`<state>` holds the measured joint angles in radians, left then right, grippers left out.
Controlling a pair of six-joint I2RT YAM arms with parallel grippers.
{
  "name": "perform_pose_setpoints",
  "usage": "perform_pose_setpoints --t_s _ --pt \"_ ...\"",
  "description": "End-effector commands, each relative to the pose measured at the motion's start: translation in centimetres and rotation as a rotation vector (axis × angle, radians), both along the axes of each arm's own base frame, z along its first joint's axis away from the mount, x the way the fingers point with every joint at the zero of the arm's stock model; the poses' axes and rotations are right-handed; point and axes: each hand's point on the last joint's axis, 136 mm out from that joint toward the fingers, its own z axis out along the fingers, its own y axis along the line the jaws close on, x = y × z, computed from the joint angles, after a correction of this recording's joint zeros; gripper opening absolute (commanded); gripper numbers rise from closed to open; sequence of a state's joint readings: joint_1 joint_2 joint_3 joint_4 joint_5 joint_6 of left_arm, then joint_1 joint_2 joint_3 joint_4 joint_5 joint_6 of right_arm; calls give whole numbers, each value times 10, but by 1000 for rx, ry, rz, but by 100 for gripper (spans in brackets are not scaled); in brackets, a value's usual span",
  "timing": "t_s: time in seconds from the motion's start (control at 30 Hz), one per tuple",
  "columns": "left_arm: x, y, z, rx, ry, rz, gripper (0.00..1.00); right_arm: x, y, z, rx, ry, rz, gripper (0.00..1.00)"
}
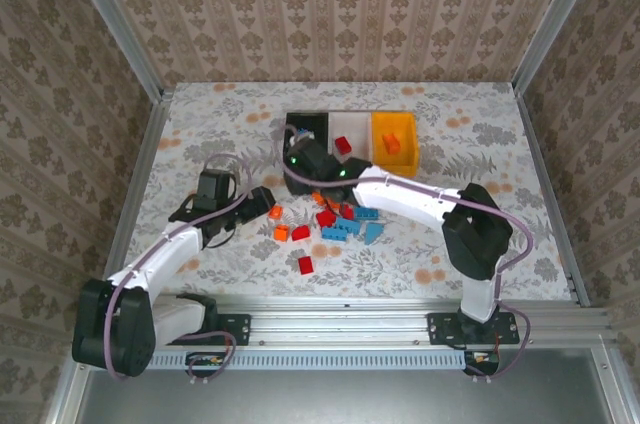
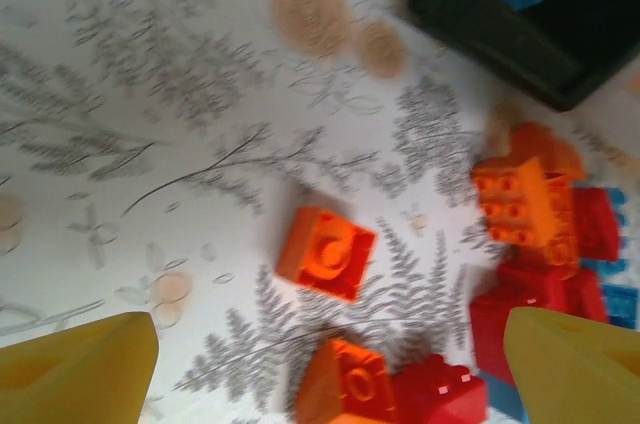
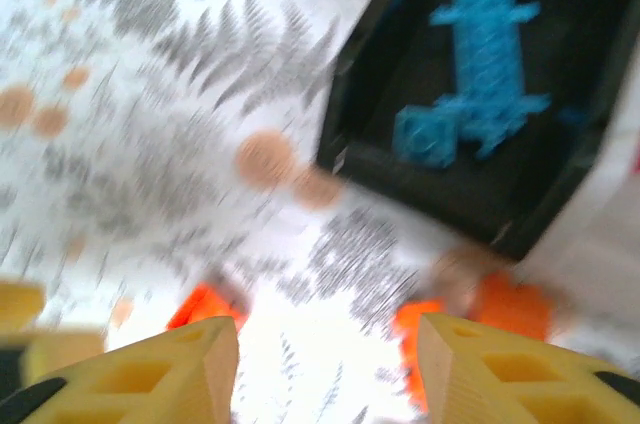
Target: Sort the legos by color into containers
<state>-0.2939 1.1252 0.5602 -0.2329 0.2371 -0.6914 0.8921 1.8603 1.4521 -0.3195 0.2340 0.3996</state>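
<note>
So, three containers [image 1: 352, 116] are lined up in a row at the far middle of the table [image 1: 200, 124]: a black bin [image 1: 305, 116] on the left, a white bin [image 1: 362, 151] in the middle and an orange-yellow bin [image 1: 405, 124] on the right. A red brick [image 1: 343, 144] can be seen in the white one and an orange brick [image 1: 392, 144] in the orange-yellow one. In the right wrist view, light blue bricks [image 3: 480, 64] are seen lying inside the black bin.

The rest of the legos [image 1: 335, 227] are scattered on the table just in front of the bins, red, orange and blue all mixed up.

The right gripper [image 3: 325, 354] is held by the front of the black bin, fingers parted with nothing between them, though that view is pretty blurred. The left gripper [image 2: 330, 329] is hung over the left side of the pile, jaws spread wide and empty, and a lone orange piece [image 2: 326, 252] is seen on the cloth just ahead of it.
</note>
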Motion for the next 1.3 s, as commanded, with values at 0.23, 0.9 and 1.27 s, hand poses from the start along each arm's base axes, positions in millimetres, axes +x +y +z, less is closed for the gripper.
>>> perform_pose_setpoints --t_s 0.23,0.9,1.27 --pt "-17 41 -10 21 -9 172 96 -76 11 -67 -173 124 83 72" --pt "-17 30 -15 -30 10 139 96 -79 4 -129 -204 269 18 74" --pt "-16 29 -14 -32 8 135 96 -83 -4 -121 -243 232 12 69"
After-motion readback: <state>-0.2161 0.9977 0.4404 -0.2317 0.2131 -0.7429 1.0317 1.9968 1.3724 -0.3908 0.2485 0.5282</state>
